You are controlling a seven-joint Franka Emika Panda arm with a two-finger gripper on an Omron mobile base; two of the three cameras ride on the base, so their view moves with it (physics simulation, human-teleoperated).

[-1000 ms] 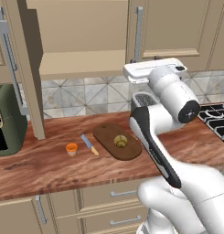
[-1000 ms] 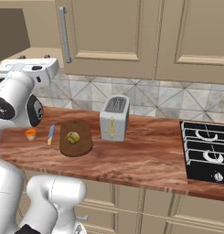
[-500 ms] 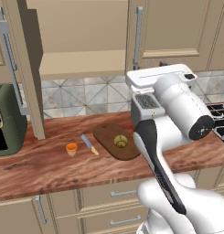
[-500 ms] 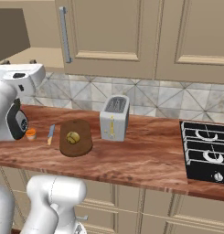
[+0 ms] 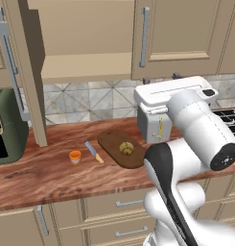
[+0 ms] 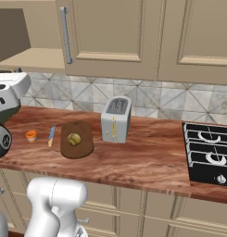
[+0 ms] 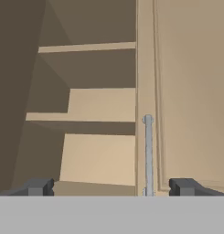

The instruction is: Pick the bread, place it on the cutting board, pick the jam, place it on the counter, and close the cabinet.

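Hand view shows the tool (image 7: 111, 187) spread wide, holding nothing, facing the open cabinet (image 7: 97, 105). Bread (image 5: 126, 148) sits on the cutting board (image 5: 111, 141); jam (image 5: 75, 156) stands on the tabletop (image 5: 37, 178) at its nine o'clock. Closing well probably means pushing the door (image 5: 30, 77) broadside.

Glossy reddish wood-grain counter (image 5: 52, 168), matt dark wooden cutting board (image 5: 111, 144), smooth beige cabinet (image 5: 186, 33)

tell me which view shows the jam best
The left base view: the jam stands unobstructed on the counter, left of the knife. The right base view shows it small near the arm at the left edge.
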